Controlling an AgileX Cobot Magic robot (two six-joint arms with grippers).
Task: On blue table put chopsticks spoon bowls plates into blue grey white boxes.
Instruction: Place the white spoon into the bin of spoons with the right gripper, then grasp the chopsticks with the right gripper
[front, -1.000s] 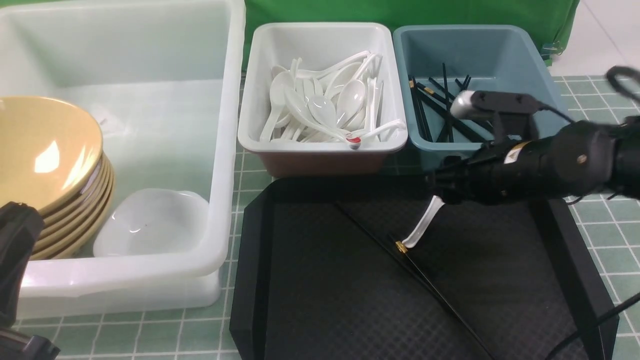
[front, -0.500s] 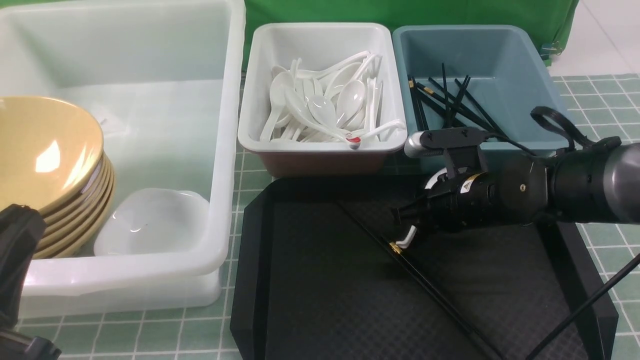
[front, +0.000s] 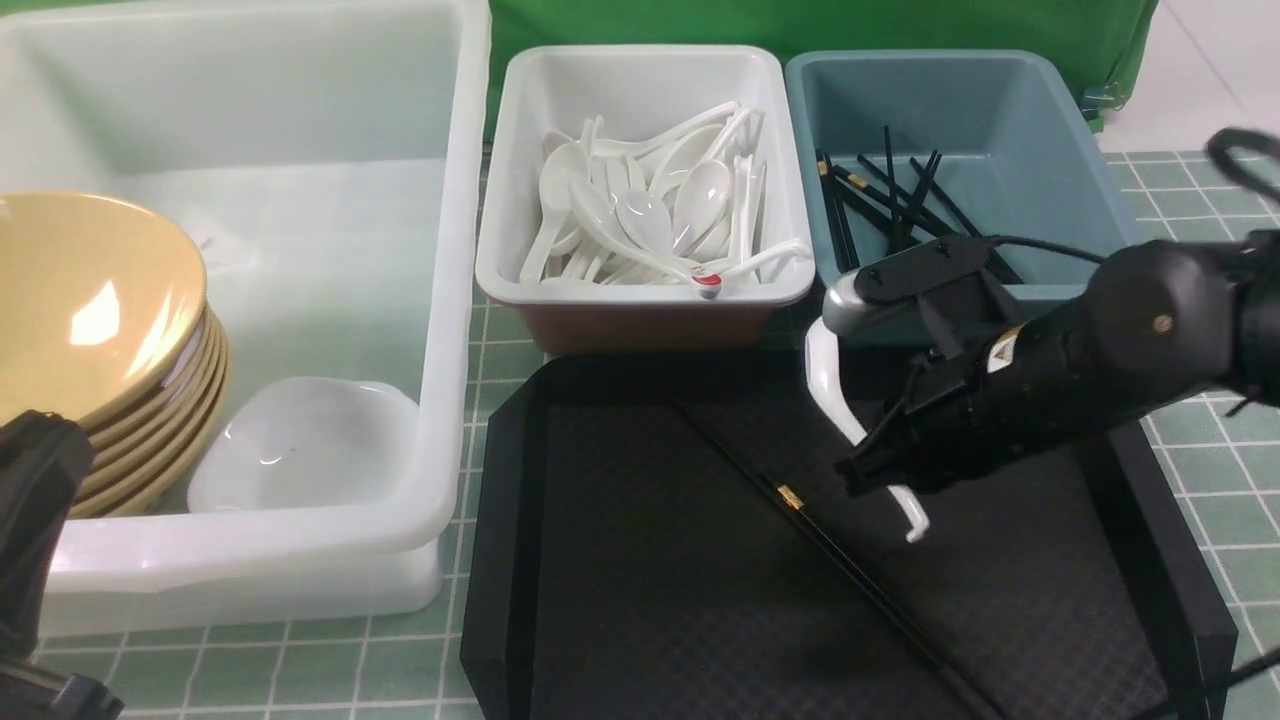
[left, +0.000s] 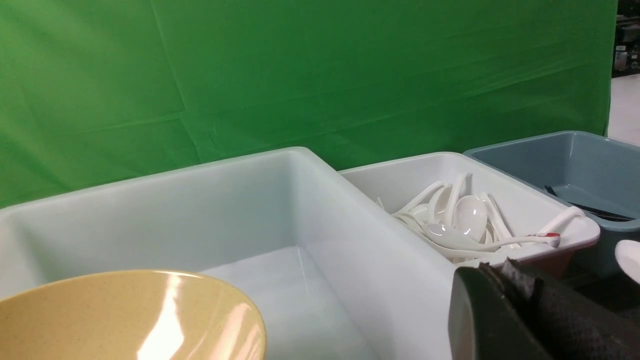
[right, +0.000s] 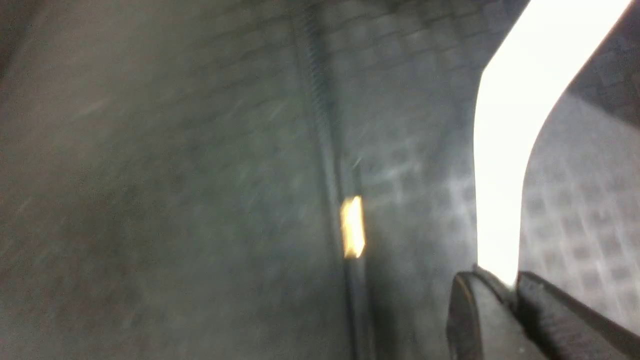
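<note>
My right gripper (front: 872, 470) is shut on a white spoon (front: 825, 385) and holds it in the air over the black tray; in the right wrist view both pads (right: 470, 305) pinch the spoon (right: 500, 175). Two black chopsticks, one with a gold band, lie slantwise on the tray below it. My left gripper (left: 500, 272) is shut and holds nothing, beside the large white box (front: 455, 300). That box holds stacked tan bowls (front: 90, 290) and a white plate (front: 300, 440). The small white box (front: 640, 292) holds spoons; the blue-grey box (front: 1000, 100) holds chopsticks (front: 890, 210).
The black textured tray (front: 650, 600) sits on the blue tiled table (front: 1200, 470) in front of the two small boxes. A green cloth (left: 300, 75) hangs behind the boxes. My left arm (front: 35, 480) stands at the near left corner.
My right gripper dropped to the spoon on the tray, shut on it and lifted it. The chopsticks stay on the tray. The left arm has not moved.
</note>
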